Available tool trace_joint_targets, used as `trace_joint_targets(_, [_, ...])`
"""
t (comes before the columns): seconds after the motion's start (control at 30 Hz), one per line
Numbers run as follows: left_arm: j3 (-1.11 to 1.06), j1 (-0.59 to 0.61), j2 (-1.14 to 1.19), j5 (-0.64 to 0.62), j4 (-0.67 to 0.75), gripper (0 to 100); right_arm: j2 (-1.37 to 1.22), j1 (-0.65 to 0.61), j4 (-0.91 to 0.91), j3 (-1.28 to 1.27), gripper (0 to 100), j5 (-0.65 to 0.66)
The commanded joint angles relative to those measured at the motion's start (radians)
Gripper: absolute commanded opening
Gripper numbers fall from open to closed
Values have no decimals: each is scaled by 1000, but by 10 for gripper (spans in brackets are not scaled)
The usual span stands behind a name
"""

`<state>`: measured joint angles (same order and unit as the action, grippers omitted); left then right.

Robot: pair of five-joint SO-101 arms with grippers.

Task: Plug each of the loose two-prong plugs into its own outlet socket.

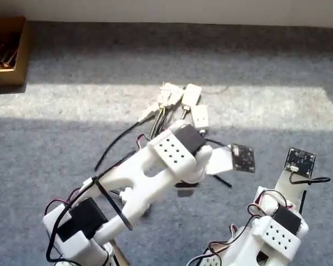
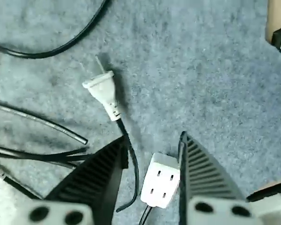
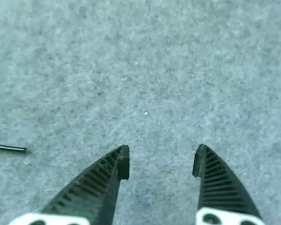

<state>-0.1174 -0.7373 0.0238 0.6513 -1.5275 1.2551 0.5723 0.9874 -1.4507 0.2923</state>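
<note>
I have the left gripper (image 2: pixel 153 146) partly closed and low over the grey carpet (image 2: pixel 215 70), its fingers straddling a white outlet socket (image 2: pixel 160 185) that lies slot-face up. Nothing is pinched yet, and I can't tell whether a finger touches it. I judge the straddle is meant to steady the socket as the receiving half. A white two-prong plug (image 2: pixel 102 90) lies loose just beyond, prongs pointing away from the gripper, its black cord (image 2: pixel 131 159) trailing back beside one finger, so it needs turning before it can mate. The right gripper (image 3: pixel 162 157) hangs released over bare carpet, well apart from the cluster of plugs and sockets (image 1: pixel 180 102), free to fetch that plug.
</note>
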Motion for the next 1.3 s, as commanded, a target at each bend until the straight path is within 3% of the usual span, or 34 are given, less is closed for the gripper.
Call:
trace_joint_targets(0.0, [68, 117, -47, 5, 9, 125, -1, -47, 8, 65, 224, 32])
trace_joint_targets(0.1, [168, 266, -50, -49, 2, 119, -4, -180, 58, 74, 224, 66])
trace_joint_targets(0.3, [298, 627, -50, -384, -94, 119, -5, -469, 225, 278, 224, 71])
trace_joint_targets(0.43, [183, 746, -51, -402, -140, 119, -33, -716, 326, 432, 224, 176])
trace_joint_targets(0.53, [56, 837, -51, -407, -15, 119, -176, -837, 364, 519, 224, 218])
trace_joint_targets(0.77, [-242, 1144, -51, -496, 405, 122, -716, -892, 349, 812, 224, 278])
trace_joint_targets(0.87, [-389, 1194, -48, -500, 571, 122, -854, -989, 387, 895, 224, 310])
trace_joint_targets(1.0, [-533, 1202, -50, -497, 758, 120, -874, -1218, 371, 886, 224, 252])
trace_joint_targets(1.13, [-573, 1282, -45, -497, 827, 120, -878, -1346, 251, 878, 224, 209])
trace_joint_targets(1.27, [-619, 1337, -42, -496, 838, 122, -881, -1342, 222, 837, 224, 381])
